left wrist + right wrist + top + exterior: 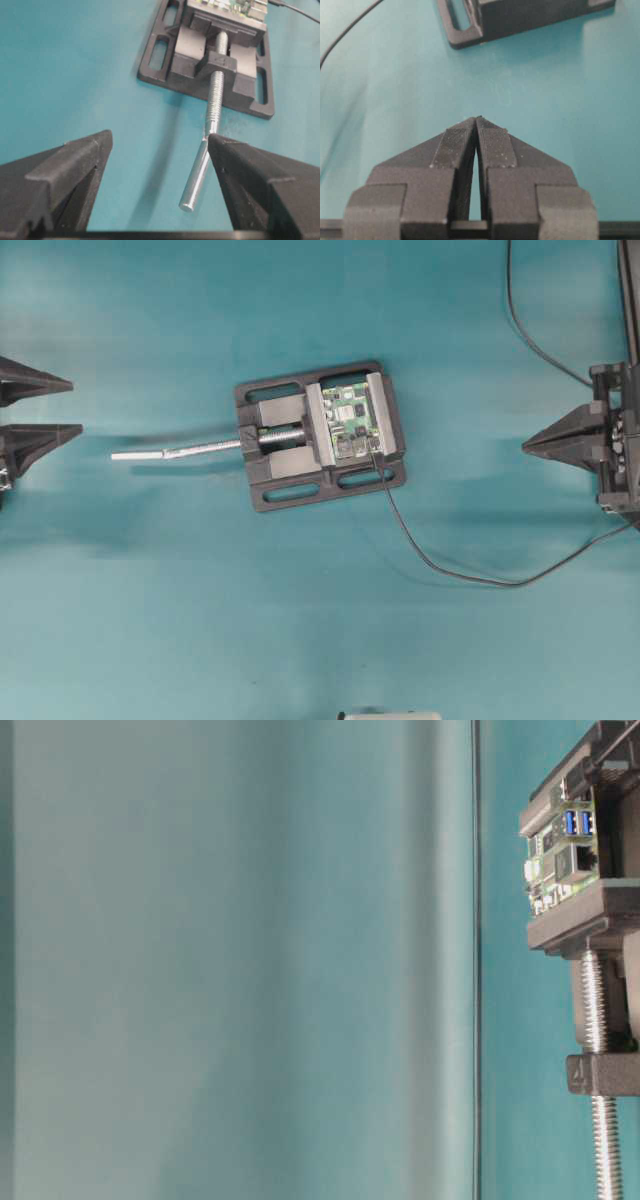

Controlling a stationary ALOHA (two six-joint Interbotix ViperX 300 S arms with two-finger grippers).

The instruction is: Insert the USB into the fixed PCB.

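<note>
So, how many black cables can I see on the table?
2. One cable runs from the PCB in the vise and curves toward the right edge. The other cable comes down from the top edge toward the right gripper.

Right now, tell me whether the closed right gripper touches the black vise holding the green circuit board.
Apart. The right wrist view shows the right gripper, jaws shut and empty, with bare teal table between it and the vise.
</note>
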